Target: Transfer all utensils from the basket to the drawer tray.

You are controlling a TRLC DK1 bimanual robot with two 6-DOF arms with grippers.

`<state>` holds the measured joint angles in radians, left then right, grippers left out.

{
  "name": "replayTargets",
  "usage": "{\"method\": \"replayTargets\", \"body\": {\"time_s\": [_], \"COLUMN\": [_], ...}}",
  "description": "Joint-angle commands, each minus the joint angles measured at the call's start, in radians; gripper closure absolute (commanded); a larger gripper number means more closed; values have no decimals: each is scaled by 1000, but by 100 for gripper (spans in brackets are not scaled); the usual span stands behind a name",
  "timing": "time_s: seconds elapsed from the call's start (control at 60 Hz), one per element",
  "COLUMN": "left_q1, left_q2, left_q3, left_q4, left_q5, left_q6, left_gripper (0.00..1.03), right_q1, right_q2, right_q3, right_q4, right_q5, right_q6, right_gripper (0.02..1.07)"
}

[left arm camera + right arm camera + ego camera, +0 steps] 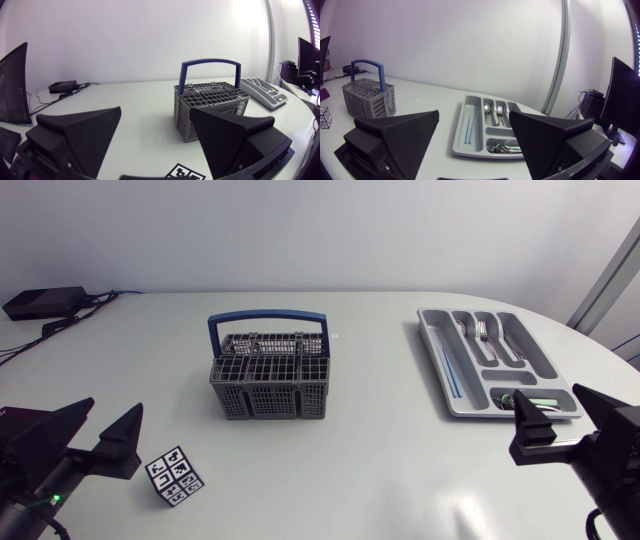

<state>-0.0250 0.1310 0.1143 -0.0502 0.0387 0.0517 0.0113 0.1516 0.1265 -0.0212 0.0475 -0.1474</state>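
Note:
The grey utensil basket (270,398) with a blue handle stands mid-table; no utensil sticks out above its grid top. At the right, the grey drawer tray (436,365) holds forks and spoons (487,333), two thin blue sticks (450,370) and more cutlery in its near compartment. My left gripper (113,410) hovers open and empty at the front left, well short of the basket (215,117). My right gripper (550,396) is open and empty at the front right, just before the tray's (458,130) near end.
A small cube with black-and-white markers (175,476) lies beside the left gripper. A black box (45,302) with cables sits at the far left back corner. Bare tabletop lies between basket and tray.

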Motion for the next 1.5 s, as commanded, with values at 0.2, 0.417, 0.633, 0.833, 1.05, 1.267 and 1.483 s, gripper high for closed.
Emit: {"method": "replayTargets", "body": {"time_s": [0.2, 0.417, 0.633, 0.833, 1.05, 1.267, 1.483], "left_q1": [25, 25, 25, 25, 25, 25, 25], "left_q2": [-131, -131, -131, -131, -131, -131, -131], "left_q3": [-114, -114, -114, -114, -114, -114, -114], "left_q4": [50, 50, 50, 50, 50, 50, 50], "left_q5": [-39, -39, -39, -39, -39, -39, -39], "left_q6": [-52, -52, -52, -52, -52, -52, -52], "left_gripper": [9, 9, 8, 5, 4, 4, 4], "right_q1": [-11, -11, -11, -11, -11, -11, -11], "right_q2": [-146, -152, -152, -152, -152, -152, -152], "right_q3": [-123, -126, -126, -126, -126, -126, -126], "right_q4": [21, 21, 21, 21, 21, 21, 21], "right_q5": [-46, -47, -47, -47, -47, -47, -47], "right_q6": [143, 147, 147, 147, 147, 147, 147], "right_gripper": [6, 6, 6, 6, 6, 6, 6]}}
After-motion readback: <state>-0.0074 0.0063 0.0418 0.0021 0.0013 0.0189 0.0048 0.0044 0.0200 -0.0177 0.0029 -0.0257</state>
